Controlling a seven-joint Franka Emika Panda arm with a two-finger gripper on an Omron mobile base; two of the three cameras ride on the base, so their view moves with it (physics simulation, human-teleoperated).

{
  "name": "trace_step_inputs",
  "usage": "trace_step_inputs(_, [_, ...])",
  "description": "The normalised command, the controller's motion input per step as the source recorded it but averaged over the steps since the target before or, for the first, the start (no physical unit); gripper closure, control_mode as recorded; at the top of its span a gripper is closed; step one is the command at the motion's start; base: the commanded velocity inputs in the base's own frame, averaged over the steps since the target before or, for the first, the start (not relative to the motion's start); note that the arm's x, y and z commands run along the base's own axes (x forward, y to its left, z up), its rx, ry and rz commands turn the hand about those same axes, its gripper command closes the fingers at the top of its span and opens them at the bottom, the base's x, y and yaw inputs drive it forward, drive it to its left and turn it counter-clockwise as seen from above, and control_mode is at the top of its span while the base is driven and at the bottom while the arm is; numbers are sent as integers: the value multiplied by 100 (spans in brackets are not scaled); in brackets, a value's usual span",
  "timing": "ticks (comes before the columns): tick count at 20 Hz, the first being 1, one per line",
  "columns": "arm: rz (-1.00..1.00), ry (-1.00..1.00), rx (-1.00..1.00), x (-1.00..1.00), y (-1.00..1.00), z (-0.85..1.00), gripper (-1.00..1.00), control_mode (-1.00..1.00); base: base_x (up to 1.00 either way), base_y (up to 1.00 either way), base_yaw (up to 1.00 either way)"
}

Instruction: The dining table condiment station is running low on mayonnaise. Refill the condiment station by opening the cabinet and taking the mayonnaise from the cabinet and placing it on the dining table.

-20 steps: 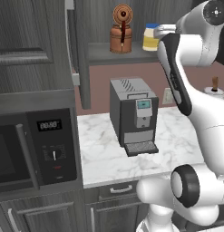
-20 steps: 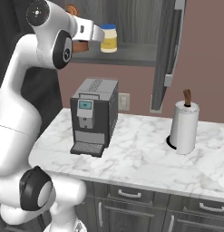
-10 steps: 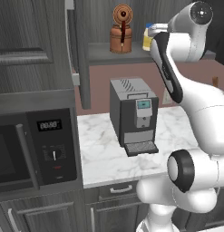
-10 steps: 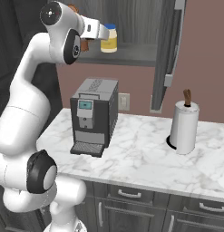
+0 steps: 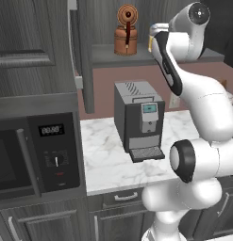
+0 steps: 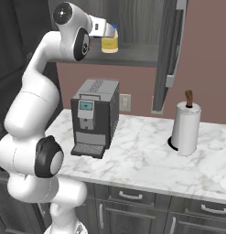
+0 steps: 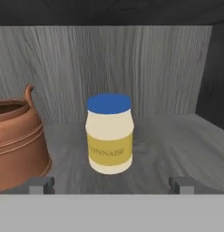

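The mayonnaise [image 7: 109, 136], a squat jar with a blue lid and creamy contents, stands upright on the shelf of the open cabinet [image 6: 132, 55]. My gripper [image 7: 111, 185] is open and level with the jar, just short of it, with one fingertip low on each side and nothing between them. In the right base view the gripper [image 6: 107, 31] overlaps the jar [image 6: 110, 44], which stands back from the shelf's front edge. The cabinet door [image 6: 171, 45] hangs swung out to the right. The dining table is out of view.
A copper kettle [image 7: 13, 145] stands close to the left of the jar on the same shelf [image 5: 108, 54]. Below, a coffee machine [image 6: 94, 116] and a paper towel roll [image 6: 185, 128] stand on the marble counter [image 6: 142, 151]. A microwave [image 5: 33, 150] is at the left.
The arm has swung up and forward, bringing the open hand from in front of the shelf to just short of the mayonnaise jar. Jar, kettle and base have stayed put.
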Motion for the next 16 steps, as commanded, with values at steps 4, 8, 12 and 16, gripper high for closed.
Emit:
trace_step_inputs(4, [0,0,0,41,-14,0,-100,-100,0,0,0])
trace_step_inputs(8, [0,0,0,41,-2,0,-100,-100,0,0,0])
trace_step_inputs(12, [0,0,0,41,0,0,-100,-100,0,0,0])
trace_step_inputs(16, [0,0,0,32,0,0,-100,-100,0,0,0])
